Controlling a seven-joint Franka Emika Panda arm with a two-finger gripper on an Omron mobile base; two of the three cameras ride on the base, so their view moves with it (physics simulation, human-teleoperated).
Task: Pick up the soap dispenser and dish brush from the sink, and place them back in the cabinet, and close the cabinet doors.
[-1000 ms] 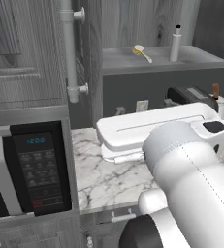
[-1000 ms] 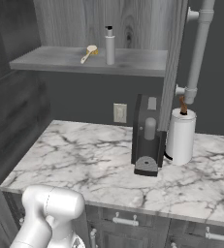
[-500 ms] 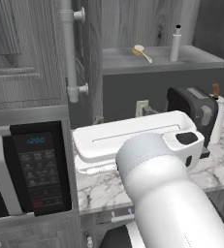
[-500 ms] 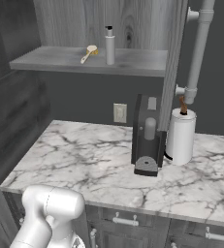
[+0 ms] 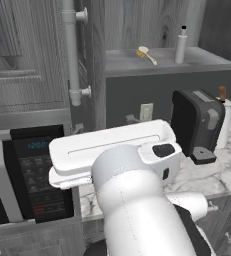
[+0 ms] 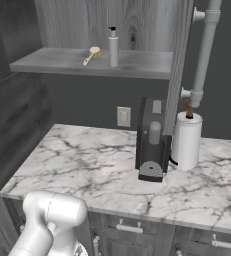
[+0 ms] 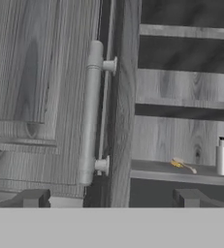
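- White slim soap dispenser (image 6: pixel 113 46) with dark pump top upright on grey inner cabinet shelf (image 6: pixel 137 64), tan-headed dish brush (image 6: pixel 91 54) lying just beside.
- Dark grey woodgrain cabinet door (image 7: pixel 45 92) with long white bar handle (image 7: pixel 90 111) standing open.
- Claw (image 7: pixel 111 198) spread wide, empty, facing that handle.

shelf: grey inner shelf (image 6: pixel 137 64) of the open cabinet (image 6: pixel 77 22), above the counter
soap dispenser: (image 6: pixel 113 47) upright on the shelf, mid-length, toward the front edge
dish brush: (image 6: pixel 91 54) lying flat on the shelf just left of the dispenser, apart from it, head toward the back, handle toward the front edge
counter: marble countertop (image 6: pixel 82 162)
coffee machine: dark machine (image 6: pixel 153 140) standing near the counter's back edge, right of middle
paper towel roll: white cylinder with brown top (image 6: pixel 187 139) upright just right of the machine, near the back edge
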